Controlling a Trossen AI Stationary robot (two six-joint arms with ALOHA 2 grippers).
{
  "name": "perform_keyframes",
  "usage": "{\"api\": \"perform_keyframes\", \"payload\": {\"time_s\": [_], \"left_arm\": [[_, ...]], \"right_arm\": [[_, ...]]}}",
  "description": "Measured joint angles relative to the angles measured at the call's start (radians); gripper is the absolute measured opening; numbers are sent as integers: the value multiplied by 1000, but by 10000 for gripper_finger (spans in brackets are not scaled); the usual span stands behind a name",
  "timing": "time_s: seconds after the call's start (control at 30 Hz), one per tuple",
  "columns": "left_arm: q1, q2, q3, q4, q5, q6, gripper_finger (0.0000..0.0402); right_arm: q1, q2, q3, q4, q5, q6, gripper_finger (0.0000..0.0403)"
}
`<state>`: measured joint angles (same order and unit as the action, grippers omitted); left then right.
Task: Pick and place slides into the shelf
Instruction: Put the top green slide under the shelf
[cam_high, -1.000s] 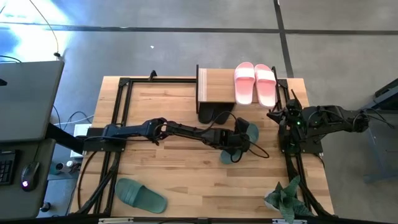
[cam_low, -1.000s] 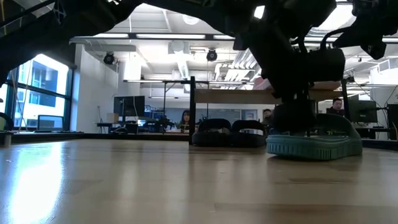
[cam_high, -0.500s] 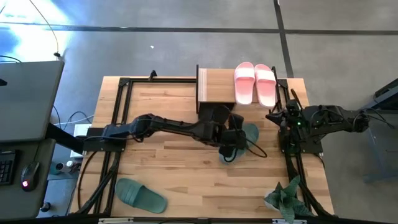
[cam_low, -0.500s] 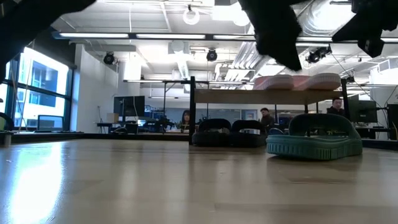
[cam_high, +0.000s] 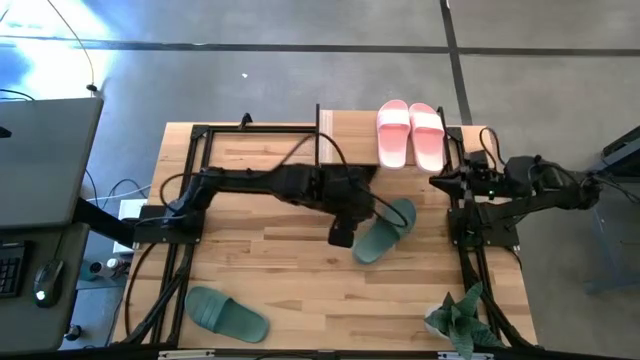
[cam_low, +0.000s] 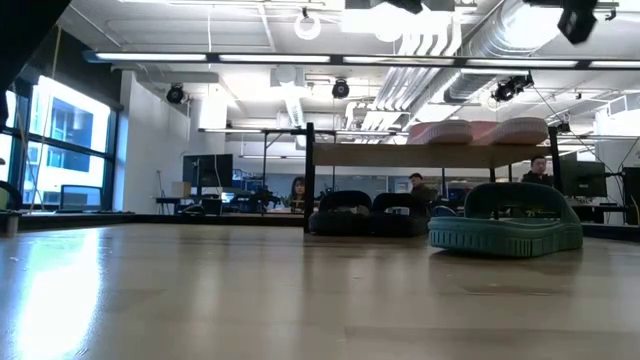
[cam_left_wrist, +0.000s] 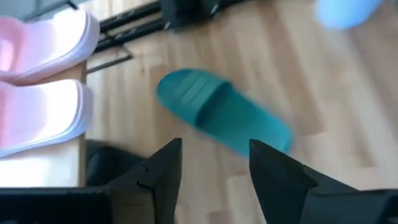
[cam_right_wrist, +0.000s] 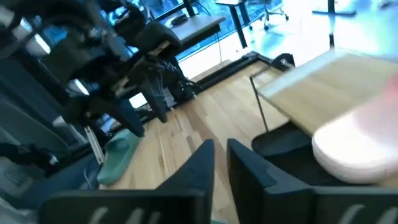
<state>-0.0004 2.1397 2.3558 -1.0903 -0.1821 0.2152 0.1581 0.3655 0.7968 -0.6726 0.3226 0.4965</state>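
There are two pink slides (cam_high: 410, 134) on the one shelf (cam_high: 345, 128), two black slides (cam_low: 368, 214) under it, two green slides (cam_high: 384, 229) (cam_high: 226, 312) on the bench, and one plant (cam_high: 457, 318).

table (cam_high: 270, 270): two green slides (cam_high: 385, 230) (cam_high: 226, 312), plant (cam_high: 455, 318) | shelf (cam_high: 350, 125): pink slides (cam_high: 410, 134) on top

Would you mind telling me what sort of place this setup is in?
Probably an open-plan lab or office: exposed ceiling ducts, desks with monitors behind the table, and seated people.
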Motion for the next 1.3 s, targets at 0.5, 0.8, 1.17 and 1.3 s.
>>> {"api": "perform_keyframes", "payload": {"time_s": [0.5, 0.8, 1.17, 1.3], "left_arm": [[73, -120, -7, -15, 292, -171, 97], [56, -123, -246, 196, 376, -255, 46], [66, -474, -767, 495, 451, -264, 4], [67, -676, -974, 583, 328, -275, 2]], "right_arm": [[0, 409, 439, -503, 47, -155, 105], [5, 435, 396, -571, 35, -43, 92], [151, 611, 381, -641, 129, 282, 92], [167, 722, 381, -648, 140, 366, 92]]}}
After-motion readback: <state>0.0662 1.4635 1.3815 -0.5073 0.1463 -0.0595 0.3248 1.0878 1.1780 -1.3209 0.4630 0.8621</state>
